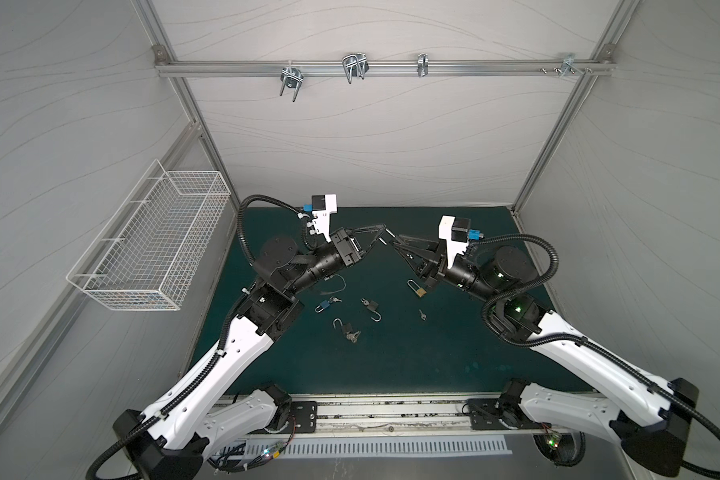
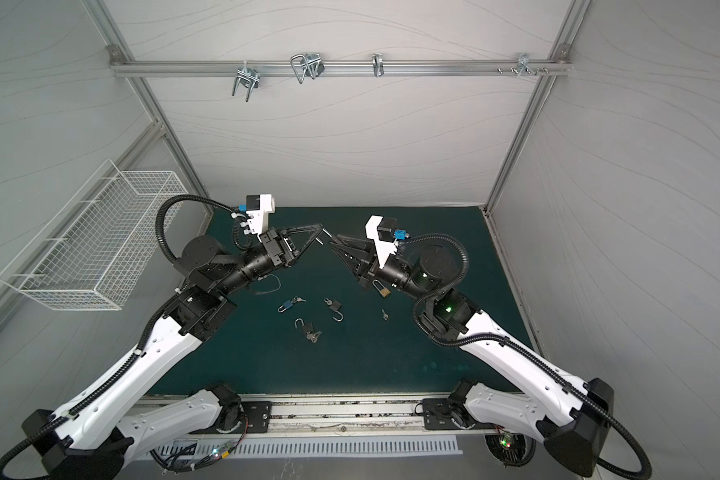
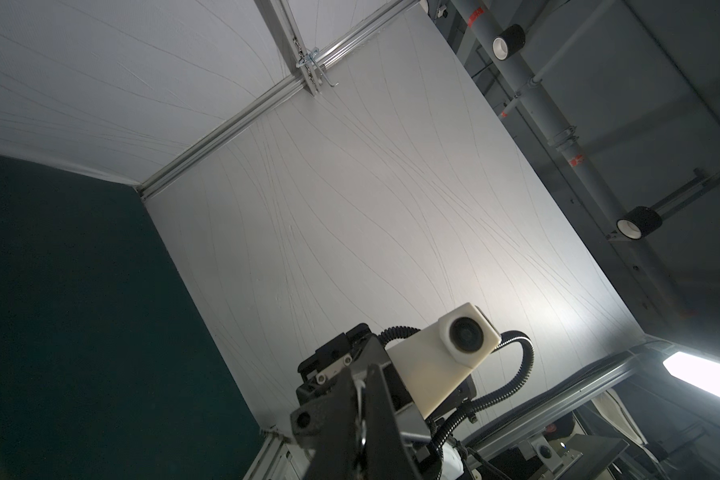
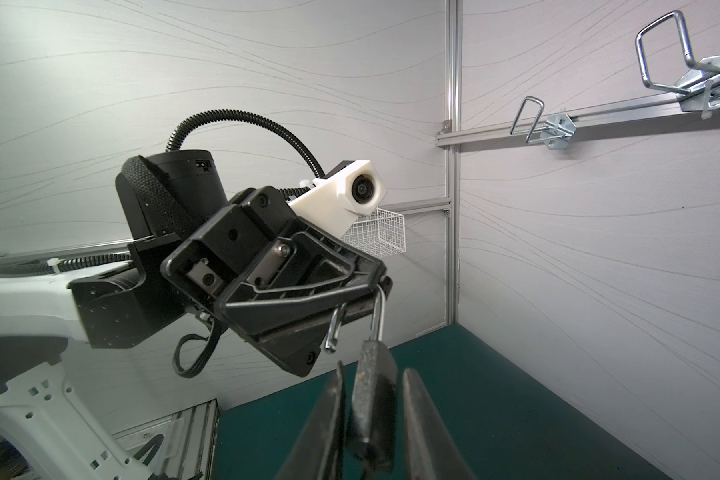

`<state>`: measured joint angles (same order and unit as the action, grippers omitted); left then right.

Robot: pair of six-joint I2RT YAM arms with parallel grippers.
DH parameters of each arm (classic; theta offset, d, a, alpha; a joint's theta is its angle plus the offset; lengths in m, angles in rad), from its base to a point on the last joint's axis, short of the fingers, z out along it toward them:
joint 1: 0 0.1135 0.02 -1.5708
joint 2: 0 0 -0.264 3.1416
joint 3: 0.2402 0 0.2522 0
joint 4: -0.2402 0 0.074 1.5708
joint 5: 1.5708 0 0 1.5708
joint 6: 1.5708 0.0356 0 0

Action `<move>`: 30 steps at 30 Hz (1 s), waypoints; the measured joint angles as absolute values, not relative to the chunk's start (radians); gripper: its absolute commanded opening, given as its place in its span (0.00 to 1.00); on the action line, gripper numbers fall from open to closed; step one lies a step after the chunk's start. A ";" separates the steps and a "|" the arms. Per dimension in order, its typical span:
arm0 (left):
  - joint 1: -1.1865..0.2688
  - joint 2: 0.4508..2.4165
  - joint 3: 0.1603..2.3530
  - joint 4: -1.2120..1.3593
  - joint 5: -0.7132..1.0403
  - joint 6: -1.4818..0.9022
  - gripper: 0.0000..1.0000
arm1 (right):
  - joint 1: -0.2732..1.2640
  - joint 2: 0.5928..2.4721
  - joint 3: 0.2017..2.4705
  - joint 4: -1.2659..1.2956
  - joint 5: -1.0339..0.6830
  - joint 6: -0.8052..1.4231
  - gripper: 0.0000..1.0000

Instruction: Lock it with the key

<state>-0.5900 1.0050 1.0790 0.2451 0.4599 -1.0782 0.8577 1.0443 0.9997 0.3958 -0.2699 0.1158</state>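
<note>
Above mat, left gripper pinching padlock shackle, right gripper flanking body

A white wire basket is fixed to the left wall. Four metal hooks are hung along an aluminium rail on the back wall. A dark green mat is spread underneath. What appears to be a slotted cable duct is laid along the front edge.

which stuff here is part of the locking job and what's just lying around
In the job: dark padlock with open steel shackle, left pincer gripping its shackle, right pincer straddling its body; perhaps the loose silver key.
Lying about: blue padlock, brass padlock, two open black padlocks, white wire basket.
</note>
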 measured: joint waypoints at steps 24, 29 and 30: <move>-0.590 0.963 1.099 0.186 0.486 -0.932 0.00 | 0.864 1.065 1.118 0.236 -0.373 0.290 0.00; -0.599 0.943 1.164 0.165 0.567 -0.816 0.00 | 0.857 1.065 1.204 0.200 -0.508 0.463 0.00; -0.601 0.942 1.176 0.165 0.588 -0.797 0.00 | 0.855 1.065 1.219 0.201 -0.537 0.509 0.00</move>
